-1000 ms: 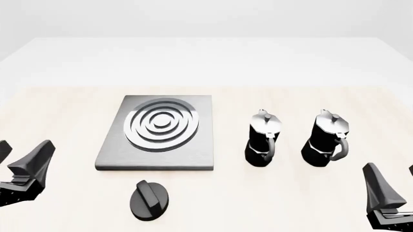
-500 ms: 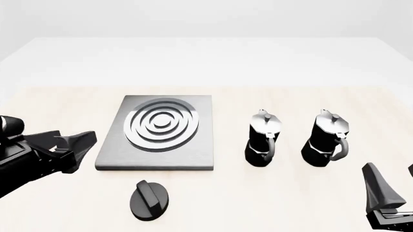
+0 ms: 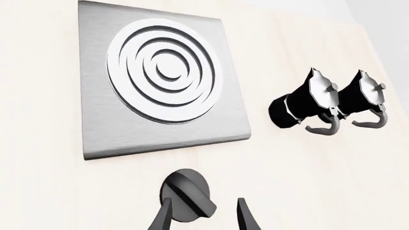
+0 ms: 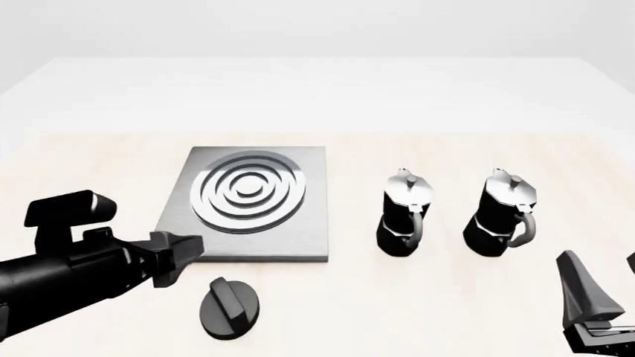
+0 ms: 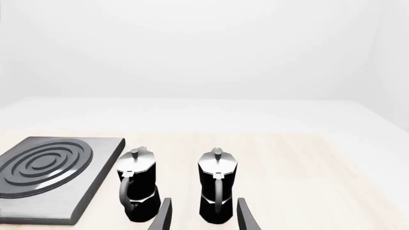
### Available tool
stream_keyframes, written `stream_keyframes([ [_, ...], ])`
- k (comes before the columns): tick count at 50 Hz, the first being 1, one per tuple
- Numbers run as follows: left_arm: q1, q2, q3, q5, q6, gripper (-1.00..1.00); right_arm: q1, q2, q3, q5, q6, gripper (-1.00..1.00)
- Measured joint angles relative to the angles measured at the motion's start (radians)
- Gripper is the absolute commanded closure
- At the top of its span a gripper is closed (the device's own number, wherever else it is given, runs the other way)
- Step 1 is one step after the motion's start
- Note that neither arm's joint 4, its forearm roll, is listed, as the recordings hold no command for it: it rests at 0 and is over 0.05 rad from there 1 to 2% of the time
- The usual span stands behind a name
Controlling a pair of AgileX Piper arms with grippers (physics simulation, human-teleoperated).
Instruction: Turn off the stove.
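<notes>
stove: the grey metal slab (image 4: 246, 204) with its silver ring burner (image 4: 248, 192) sits flat on the pale counter (image 4: 328, 290), left of centre in the front view.
knob: and there's the target, the round black knob (image 4: 230, 307) with its raised ridge (image 3: 190, 194), lying on the counter just in front of the slab's near edge, apart from it.
left hand: the left hand (image 4: 177, 256) hangs out over the counter, above and to the left of the knob, not touching it. the wrist view shows two finger tips (image 3: 163, 218) with a clear gap between them, spread wide, nothing held, and the knob sits partly in that gap.
right hand: parked low at the near right corner (image 4: 595, 301), fingers apart, nothing between them.
moka pots: two black moka pots (image 4: 405, 213) (image 4: 503, 215) stand upright to the right of the slab, well clear of the knob.
step in hand: by my read, lining up on the knob before the grip.
how to do it well: centre the gap over the ridge, turn the wrist so the fingers come down on either side of it, then descend straight and close firmly before twisting.
risk: coming in off-centre could nudge the knob or slip off the ridge.
</notes>
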Motion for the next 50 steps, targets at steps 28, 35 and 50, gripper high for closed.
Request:
stream_keyframes([
  [28, -0.089, 0.213, 0.118, -0.264, -0.168, -1.0, 0.014, 0.0, 0.0, 0.003, 0.008, -1.0],
  [35, -0.088, 0.28, 0.136, -0.333, -0.173, -1.0, 0.016, 0.0, 0.0, 0.002, 0.01, -1.0],
  [50, -0.058, 0.408, 0.148, -0.441, -0.151, -1.0, 0.02, 0.004, 0.001, 0.0, 0.013, -1.0],
])
